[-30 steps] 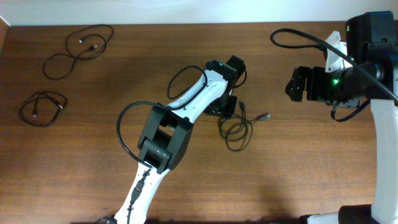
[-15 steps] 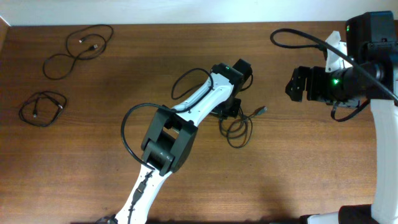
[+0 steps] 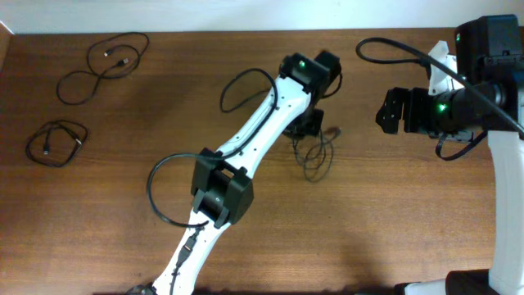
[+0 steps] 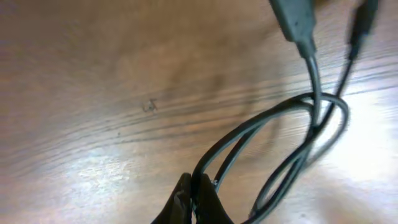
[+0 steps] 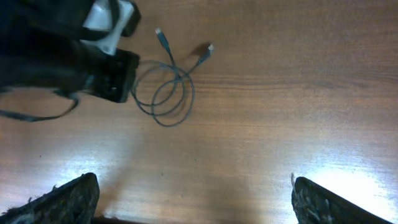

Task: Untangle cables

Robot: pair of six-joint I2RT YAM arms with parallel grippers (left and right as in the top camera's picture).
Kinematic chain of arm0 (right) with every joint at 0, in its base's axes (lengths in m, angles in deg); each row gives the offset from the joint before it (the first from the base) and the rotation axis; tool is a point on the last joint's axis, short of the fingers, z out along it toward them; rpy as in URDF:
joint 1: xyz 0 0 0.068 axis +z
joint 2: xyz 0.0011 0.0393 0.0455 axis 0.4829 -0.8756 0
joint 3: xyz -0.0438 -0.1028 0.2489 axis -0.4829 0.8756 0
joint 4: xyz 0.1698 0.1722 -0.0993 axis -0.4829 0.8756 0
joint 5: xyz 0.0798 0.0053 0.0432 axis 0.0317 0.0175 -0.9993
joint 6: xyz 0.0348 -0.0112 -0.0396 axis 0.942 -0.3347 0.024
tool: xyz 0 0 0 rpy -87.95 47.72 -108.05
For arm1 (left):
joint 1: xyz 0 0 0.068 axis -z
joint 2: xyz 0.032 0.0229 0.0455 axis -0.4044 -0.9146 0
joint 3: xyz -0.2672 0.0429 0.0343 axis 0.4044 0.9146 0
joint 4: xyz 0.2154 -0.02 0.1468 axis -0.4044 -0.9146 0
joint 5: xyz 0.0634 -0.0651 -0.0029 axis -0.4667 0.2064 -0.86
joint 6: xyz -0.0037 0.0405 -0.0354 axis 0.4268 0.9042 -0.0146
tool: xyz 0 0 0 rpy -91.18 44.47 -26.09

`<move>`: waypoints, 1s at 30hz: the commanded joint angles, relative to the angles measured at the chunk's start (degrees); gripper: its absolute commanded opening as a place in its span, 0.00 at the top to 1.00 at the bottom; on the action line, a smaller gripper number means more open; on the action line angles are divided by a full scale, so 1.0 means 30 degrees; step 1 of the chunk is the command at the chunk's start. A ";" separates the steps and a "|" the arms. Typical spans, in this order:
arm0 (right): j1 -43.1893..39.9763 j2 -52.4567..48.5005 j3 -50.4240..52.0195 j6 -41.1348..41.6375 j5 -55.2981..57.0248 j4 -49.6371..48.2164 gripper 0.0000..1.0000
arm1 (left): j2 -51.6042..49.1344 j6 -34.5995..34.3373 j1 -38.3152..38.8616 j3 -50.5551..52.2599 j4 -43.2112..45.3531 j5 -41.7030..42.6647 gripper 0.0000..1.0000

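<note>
Left gripper (image 3: 309,124) sits mid-table, its jaws pinched tight on a strand of the looped cable (image 3: 315,157), which hangs lifted off the wooden table (image 3: 393,213) just beside and below it. The left arm's white link (image 3: 262,131) partly blocks the overhead view of the grip. The left wrist view shows the pinch up close, plus a plug end (image 4: 292,18) and a faint scratch mark (image 4: 148,107), too small to read. Right gripper (image 3: 391,111) hangs well apart at right, fingertips (image 5: 68,196) spread wide and empty. Only the overhead view shows the long loose cable (image 3: 102,65) and small coiled cable (image 3: 56,143) far left.
</note>
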 commanded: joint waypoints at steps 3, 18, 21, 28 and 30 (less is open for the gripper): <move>-0.0029 -0.0007 0.0029 -0.0204 0.0160 0.0007 0.02 | 0.0102 -0.0109 -0.0066 -0.4335 -0.1719 0.0714 1.00; -0.0029 -0.0007 0.0029 -0.0204 0.0168 0.0000 0.02 | 0.5180 -0.0073 -0.2623 -0.4459 -0.1719 0.3453 1.00; -0.0029 -0.0007 0.0029 -0.0204 0.0160 0.0007 0.02 | 0.6980 -0.0044 -0.2616 -0.3730 -0.1719 0.3439 1.00; -0.0029 -0.0007 0.0029 -0.0204 0.0160 0.0007 0.02 | 1.2211 -0.0787 -0.2769 0.2178 -0.1712 0.1056 1.00; -0.0029 -0.0007 0.0029 -0.0204 0.0168 0.0007 0.02 | 1.3355 -0.0845 -0.3373 0.3810 -0.1712 0.1078 1.00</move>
